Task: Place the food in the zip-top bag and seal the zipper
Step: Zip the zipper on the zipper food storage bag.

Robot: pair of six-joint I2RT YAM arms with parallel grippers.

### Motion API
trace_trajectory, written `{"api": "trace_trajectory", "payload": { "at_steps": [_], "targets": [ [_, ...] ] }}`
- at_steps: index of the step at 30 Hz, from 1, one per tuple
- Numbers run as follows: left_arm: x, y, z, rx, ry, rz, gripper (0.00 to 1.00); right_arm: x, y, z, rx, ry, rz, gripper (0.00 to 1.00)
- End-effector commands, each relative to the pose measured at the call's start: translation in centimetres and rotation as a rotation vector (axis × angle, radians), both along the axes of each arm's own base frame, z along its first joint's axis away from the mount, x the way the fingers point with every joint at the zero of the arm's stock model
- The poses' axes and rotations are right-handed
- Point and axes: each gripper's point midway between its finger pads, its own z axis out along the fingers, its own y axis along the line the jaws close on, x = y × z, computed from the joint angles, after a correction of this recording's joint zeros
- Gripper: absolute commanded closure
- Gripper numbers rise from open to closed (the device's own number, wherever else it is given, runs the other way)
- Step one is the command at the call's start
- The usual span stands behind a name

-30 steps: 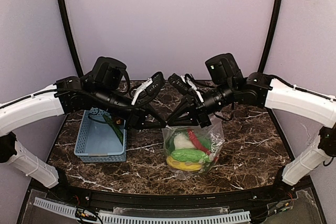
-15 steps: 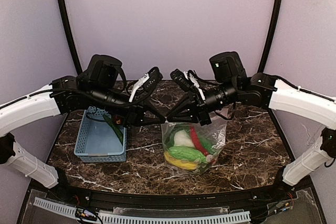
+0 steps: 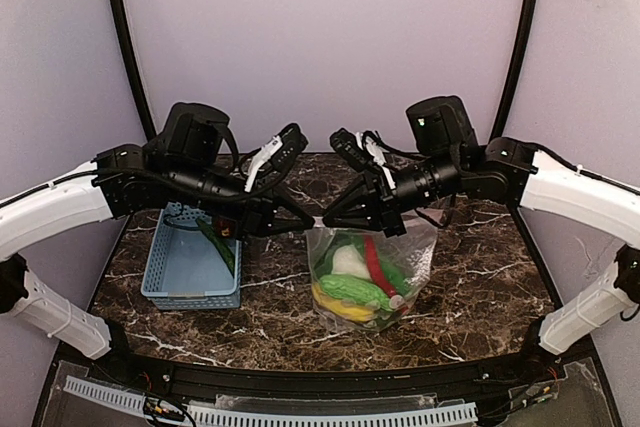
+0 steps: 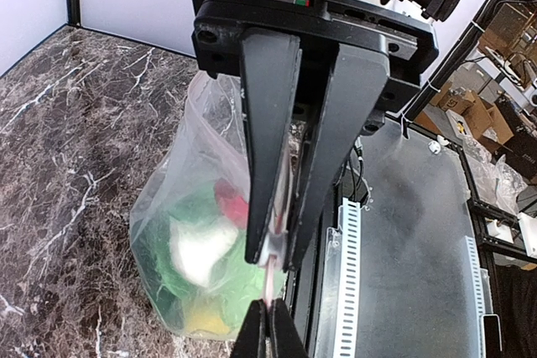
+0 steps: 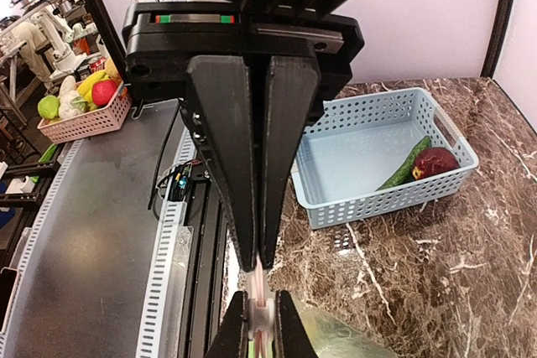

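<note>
1. Zip-top bag [image 3: 415,257] first, closest to you: it hangs upright just right of centre on the dark marble table [image 3: 480,297], mouth up, bottom down at the tabletop.
2. Look through the clear plastic and you have the food stacked. A yellow oval piece [image 3: 335,309] is lowest, with a green long piece [image 3: 352,291] lying across it. A white piece [image 3: 348,262] sits above, a red chilli [image 3: 375,259] slants past it, and the green leafy bunch [image 3: 392,272] is behind.
3. Over to your left, apart from the bag, sits the light blue basket [image 3: 190,299]. A second green long piece [image 5: 405,165] and the dark red fruit [image 5: 435,161] lie together in it, against its right wall.
4. Up at the bag's mouth, both arms meet nose to nose at the left end of the zipper [image 5: 260,291].
5. Your left gripper [image 3: 306,226] is clamped tight on that pale strip, fingers slightly apart around it.
6. Your right gripper [image 3: 327,223] is clenched on the same strip just beside it, tips almost touching the left one's.
7. Behind everything, a plain lilac wall [image 3: 320,37].
</note>
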Motion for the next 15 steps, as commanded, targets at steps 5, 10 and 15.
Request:
{"api": "trace_trajectory", "payload": {
  "at_steps": [5,10,15],
  "targets": [
    [0.0,3.1,2.2,0.009,-0.066,0.069,0.99,0.1,-3.1,-2.3,-0.134,0.017,-0.083,1.00],
    [0.3,3.4,2.2,0.016,-0.081,0.092,0.99,0.3,-3.5,-2.5,-0.147,0.011,-0.102,1.00],
    [1.2,4.0,2.1,0.035,-0.106,0.150,0.99,0.6,-4.1,-2.9,-0.165,0.009,-0.133,1.00]
  ]
}}
